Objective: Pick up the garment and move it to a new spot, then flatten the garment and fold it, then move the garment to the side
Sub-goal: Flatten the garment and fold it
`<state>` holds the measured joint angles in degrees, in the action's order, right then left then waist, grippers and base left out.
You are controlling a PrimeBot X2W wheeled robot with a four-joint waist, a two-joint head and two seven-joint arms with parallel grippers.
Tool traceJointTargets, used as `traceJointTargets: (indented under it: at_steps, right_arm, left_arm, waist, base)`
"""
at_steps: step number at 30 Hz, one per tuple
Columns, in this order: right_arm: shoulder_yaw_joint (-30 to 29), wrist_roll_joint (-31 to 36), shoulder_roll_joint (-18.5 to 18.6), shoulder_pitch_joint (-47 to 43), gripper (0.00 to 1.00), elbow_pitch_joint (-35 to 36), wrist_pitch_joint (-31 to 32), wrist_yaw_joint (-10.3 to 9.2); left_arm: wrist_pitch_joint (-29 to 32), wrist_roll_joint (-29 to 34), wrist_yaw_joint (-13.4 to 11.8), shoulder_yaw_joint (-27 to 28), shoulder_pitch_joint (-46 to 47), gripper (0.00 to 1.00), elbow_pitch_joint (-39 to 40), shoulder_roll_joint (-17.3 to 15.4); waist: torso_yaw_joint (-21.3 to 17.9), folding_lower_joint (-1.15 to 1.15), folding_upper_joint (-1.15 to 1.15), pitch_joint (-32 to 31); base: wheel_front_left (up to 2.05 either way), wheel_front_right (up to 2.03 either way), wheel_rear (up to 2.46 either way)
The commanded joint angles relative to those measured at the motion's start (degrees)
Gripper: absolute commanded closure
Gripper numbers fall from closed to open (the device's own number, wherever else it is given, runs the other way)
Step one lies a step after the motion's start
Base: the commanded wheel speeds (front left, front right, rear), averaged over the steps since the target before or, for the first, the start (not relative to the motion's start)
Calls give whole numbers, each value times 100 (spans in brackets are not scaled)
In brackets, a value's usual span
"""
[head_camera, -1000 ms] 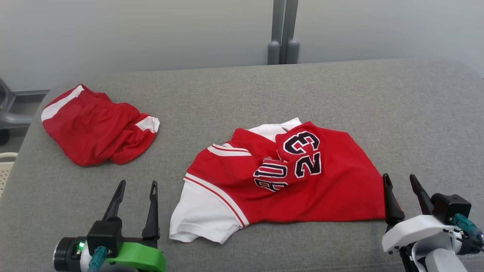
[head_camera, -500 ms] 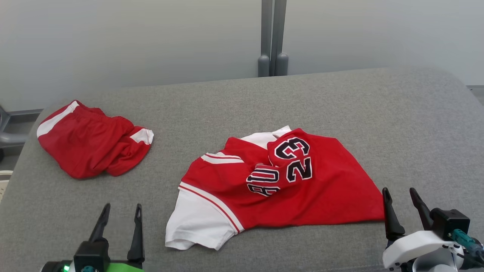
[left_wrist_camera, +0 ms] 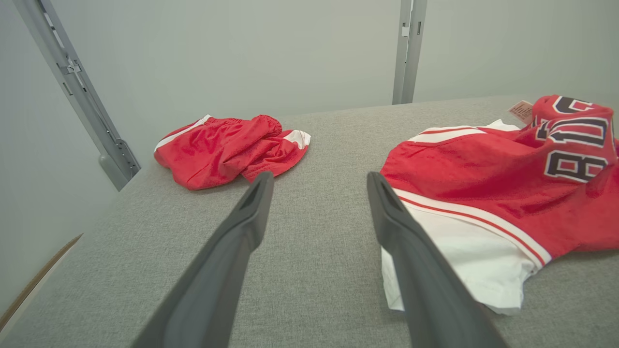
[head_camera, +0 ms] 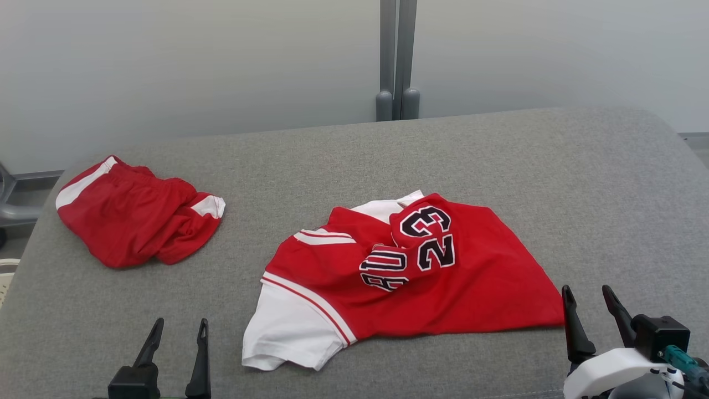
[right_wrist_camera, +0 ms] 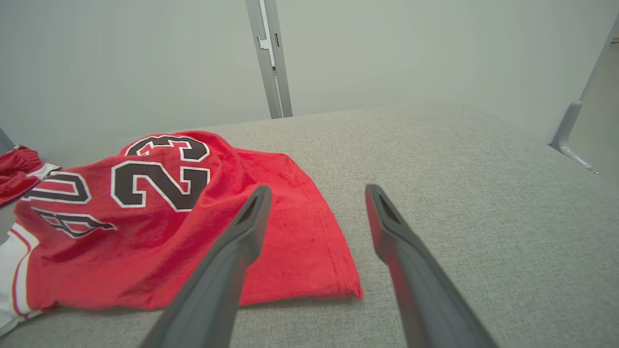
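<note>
1. L arm low at the near edge of the desk (head_camera: pixel 498 160): left claw (head_camera: pixel 181 322) points fwd along the grey top, jaws apart, nothing btwn them. It is clear of all cloth; the jersey's white sleeve (head_camera: pixel 288 327) lies just to its right.
2. R arm at near right, white wrist housing behind: right claw (head_camera: pixel 586 289) points up & fwd, jaws apart, holding nothing. Its left finger sits just beside the jersey's right hem corner; whether it touches the cloth can't be told.
3. jersey (head_camera: pixel 443 288), red w/ black "23" & letters, lies crumpled mid-desk btwn the two claws. Upper part is bunched & folded over itself, hem facing right.
4. Red shorts (head_camera: pixel 133 221) w/ white stripes sit in a heap at far left, well apart from jersey & both claws.
5. Past the desk's far edge: two grey upright posts (head_camera: pixel 396 61) against a pale wall (head_camera: pixel 194 66).
</note>
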<state>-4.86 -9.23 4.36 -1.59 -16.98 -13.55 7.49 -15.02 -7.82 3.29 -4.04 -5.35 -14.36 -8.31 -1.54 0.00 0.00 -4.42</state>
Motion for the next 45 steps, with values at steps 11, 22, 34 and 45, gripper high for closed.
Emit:
traceJointTargets:
  at_steps: [11,22,34,45]
  right_arm:
    - [-66,113,-35,-82,0,165,77,0]
    - [-70,108,-43,-61,0,128,72,0]
    - [-53,147,-66,-69,0,155,97,0]
    - [-39,117,-33,4,0,83,63,0]
  left_arm:
    - [-14,47,5,31,12,0,34,25]
    - [-14,73,-49,81,46,0,56,67]
    - [-14,109,-55,120,17,0,110,101]
    - [-14,133,-15,135,22,0,117,128]
  waist:
    - [-22,0,0,25]
    - [-19,0,0,30]
    - [-4,0,0,15]
    - [6,0,0,24]
  base:
    - [0,0,0]
    - [0,0,0]
    - [0,0,0]
    - [0,0,0]
